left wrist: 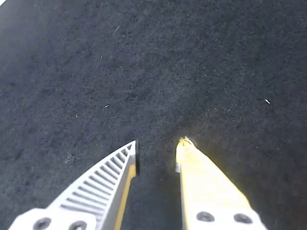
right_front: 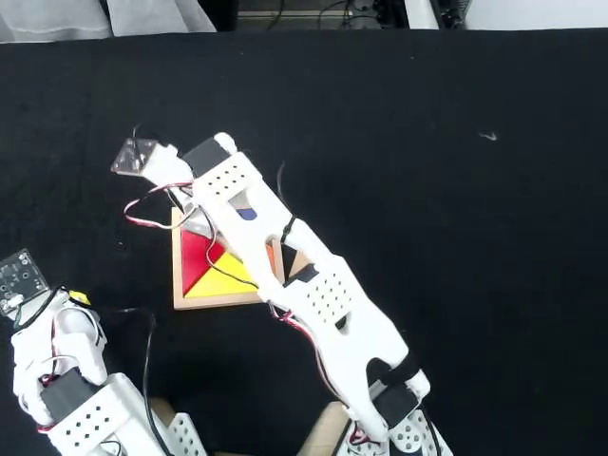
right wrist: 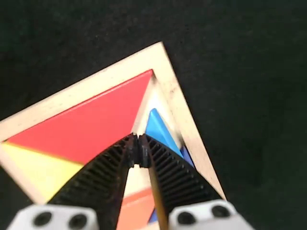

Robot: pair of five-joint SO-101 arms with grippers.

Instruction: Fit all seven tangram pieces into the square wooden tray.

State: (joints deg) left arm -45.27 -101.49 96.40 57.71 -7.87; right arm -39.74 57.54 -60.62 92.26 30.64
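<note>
The square wooden tray (right_front: 218, 301) lies left of the table's middle, and my right arm reaches over it. In the right wrist view the tray's rim (right wrist: 178, 98) frames a red triangle (right wrist: 91, 120), a yellow triangle (right wrist: 33, 165), a blue piece (right wrist: 156, 127) tilted against the rim, and an orange piece (right wrist: 136, 206). My right gripper (right wrist: 139, 146) is shut, its tips just above the seam between red and blue; nothing shows between them. From above I see the red triangle (right_front: 195, 256) and the yellow triangle (right_front: 228, 280). My left gripper (left wrist: 158, 148) stands open over bare black cloth at the near left (right_front: 76, 299).
Black cloth covers the whole table (right_front: 456, 190). The right arm's white links (right_front: 323, 294) cross the tray's right half and hide it from above. Pale things lie beyond the table's far edge.
</note>
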